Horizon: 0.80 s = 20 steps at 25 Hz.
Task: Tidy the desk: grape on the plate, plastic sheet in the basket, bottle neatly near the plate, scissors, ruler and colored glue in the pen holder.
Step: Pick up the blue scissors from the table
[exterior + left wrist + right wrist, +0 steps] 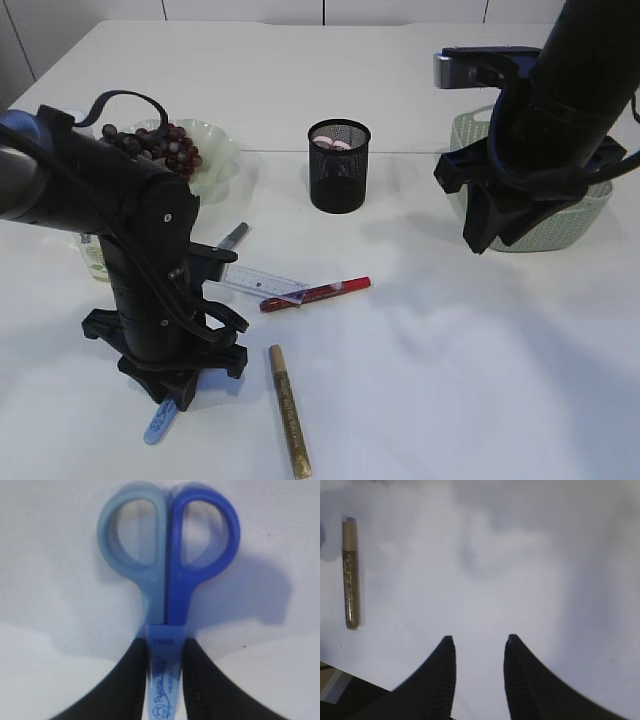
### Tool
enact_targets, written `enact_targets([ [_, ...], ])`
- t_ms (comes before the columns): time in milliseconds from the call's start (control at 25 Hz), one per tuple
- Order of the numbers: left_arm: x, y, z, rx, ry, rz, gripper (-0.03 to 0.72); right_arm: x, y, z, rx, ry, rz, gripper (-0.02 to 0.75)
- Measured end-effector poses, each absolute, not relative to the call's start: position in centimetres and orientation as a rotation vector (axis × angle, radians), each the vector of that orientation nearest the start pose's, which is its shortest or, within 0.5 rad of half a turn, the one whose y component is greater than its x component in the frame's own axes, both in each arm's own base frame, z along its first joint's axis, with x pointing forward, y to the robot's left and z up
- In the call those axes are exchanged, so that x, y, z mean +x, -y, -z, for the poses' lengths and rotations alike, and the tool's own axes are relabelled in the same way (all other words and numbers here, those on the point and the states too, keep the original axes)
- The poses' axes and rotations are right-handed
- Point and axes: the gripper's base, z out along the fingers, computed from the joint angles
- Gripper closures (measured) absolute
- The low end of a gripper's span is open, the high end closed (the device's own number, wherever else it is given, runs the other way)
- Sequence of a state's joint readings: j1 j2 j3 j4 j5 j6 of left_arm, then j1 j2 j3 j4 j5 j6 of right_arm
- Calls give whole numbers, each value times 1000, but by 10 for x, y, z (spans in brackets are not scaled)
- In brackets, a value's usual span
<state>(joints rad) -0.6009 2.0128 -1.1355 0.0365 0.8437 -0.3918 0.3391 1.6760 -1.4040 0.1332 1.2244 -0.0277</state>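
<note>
Currently the left gripper [164, 680] is clamped on the scissors [167, 570], jaws pinching the pale blue blade sheath just below the handles. Handle loops, one light blue and one dark blue, point away from the wrist camera, over the white table [450, 350]. In the exterior view the left arm stands near the front left edge, and only the scissors' light blue tip [158, 425] pokes out beneath it.

Right gripper [479, 680] hovers empty, jaws parted, nothing between them, bare tabletop below. It hangs in front of the pale green basket [590, 215] at the right.

Grapes [160, 145] sit on the green plate [220, 150] at back left. Bottle [95, 255] is mostly hidden behind the left arm, just in front of the plate. Black mesh pen holder [339, 170] is upright at center back, something pink inside. Clear ruler [265, 283] lies just right of the left arm, touching the red glue pen [320, 293]; a dark marker [232, 236] lies just behind them. Gold glitter glue [288, 410] lies alone near the front edge.
</note>
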Motion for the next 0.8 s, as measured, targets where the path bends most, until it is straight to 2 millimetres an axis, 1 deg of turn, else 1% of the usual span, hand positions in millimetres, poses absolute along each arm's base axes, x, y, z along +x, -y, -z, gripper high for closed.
enact_targets([
  [400,284,191,-108,439,-3150,-83,520,311,-122,-286,-494,-2952,-229,462],
  [800,283,193,-108,431,-3159,-55,521,311,-122,-286,-494,-2952,-229,462],
])
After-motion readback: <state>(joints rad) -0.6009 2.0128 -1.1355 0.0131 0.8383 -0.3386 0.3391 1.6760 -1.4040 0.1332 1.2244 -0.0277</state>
